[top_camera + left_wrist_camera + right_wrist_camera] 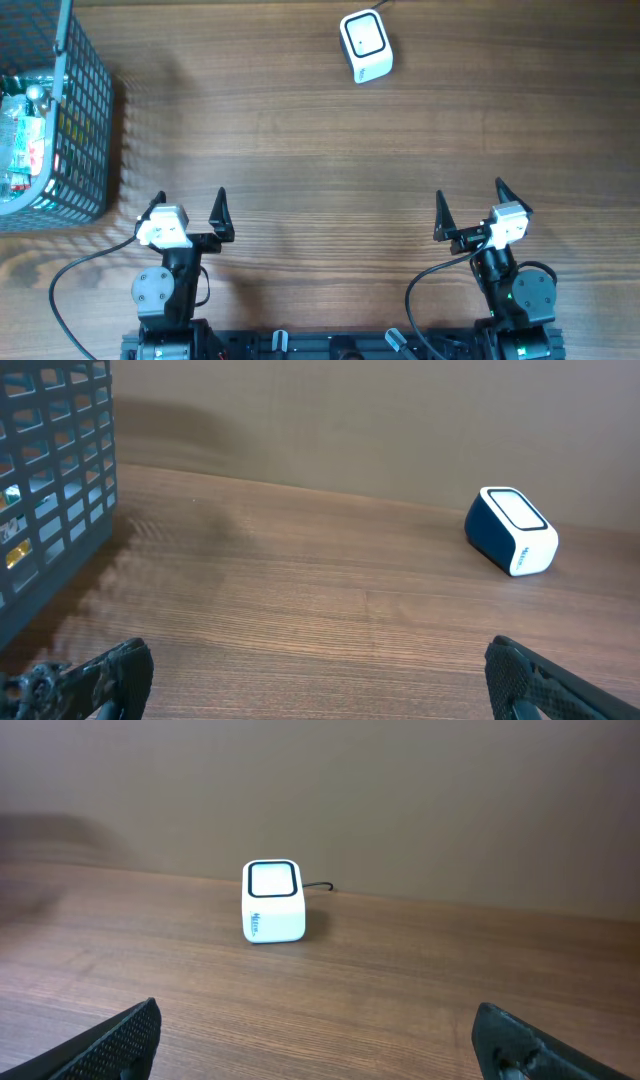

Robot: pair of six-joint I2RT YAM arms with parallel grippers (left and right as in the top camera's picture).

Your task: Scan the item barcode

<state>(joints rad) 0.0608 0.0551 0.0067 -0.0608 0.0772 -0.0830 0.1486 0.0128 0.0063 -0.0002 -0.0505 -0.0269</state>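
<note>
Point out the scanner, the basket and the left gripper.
scanner [366, 46], overhead view, on its white top face.
basket [90, 120], overhead view, on its right wire wall.
left gripper [190, 195], overhead view, midway between its open fingertips.

A small white scanner [366, 45] sits far across, well apart from packaged items [22, 135] piled in a wire basket [88, 110].
</note>
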